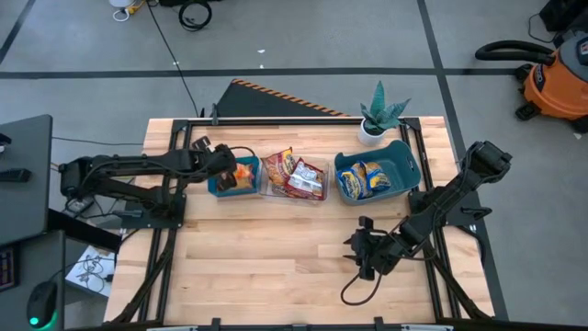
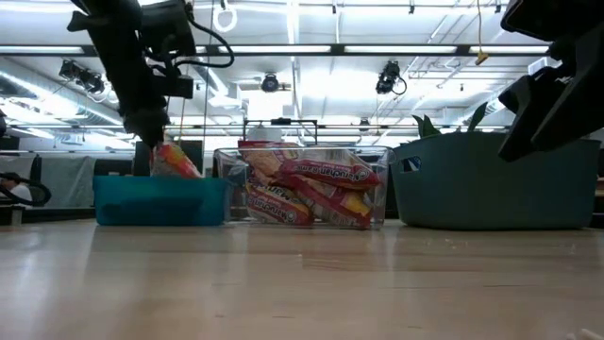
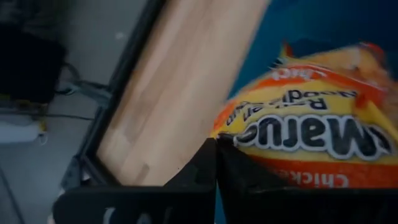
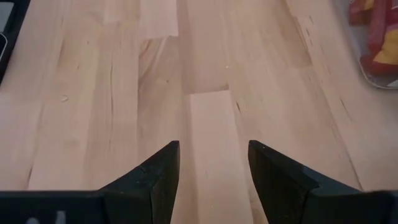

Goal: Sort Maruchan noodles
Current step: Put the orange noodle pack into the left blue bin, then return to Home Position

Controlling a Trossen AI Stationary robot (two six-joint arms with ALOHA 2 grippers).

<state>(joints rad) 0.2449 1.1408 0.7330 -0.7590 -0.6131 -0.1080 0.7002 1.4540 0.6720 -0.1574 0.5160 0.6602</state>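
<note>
An orange Maruchan packet stands tilted in the small teal bin, and its top sticks up above the rim. My left gripper is over that bin, shut on the packet. Red packets lie in the clear middle bin. Blue-and-yellow packets lie in the larger blue bin. My right gripper hangs open over bare wood nearer the table's near edge. My left gripper pinches the orange packet between its two fingers, at an edge near one corner. The fingers come from above, slanting in from the table's left. The packet hangs tilted below them, and its lower part is down inside the teal bin, hidden by the bin's wall.
The three bins stand in a row across the table's far half. A potted plant sits at the far edge behind the blue bin. Bare wood spans the near half. The right wrist view shows the clear bin's corner.
</note>
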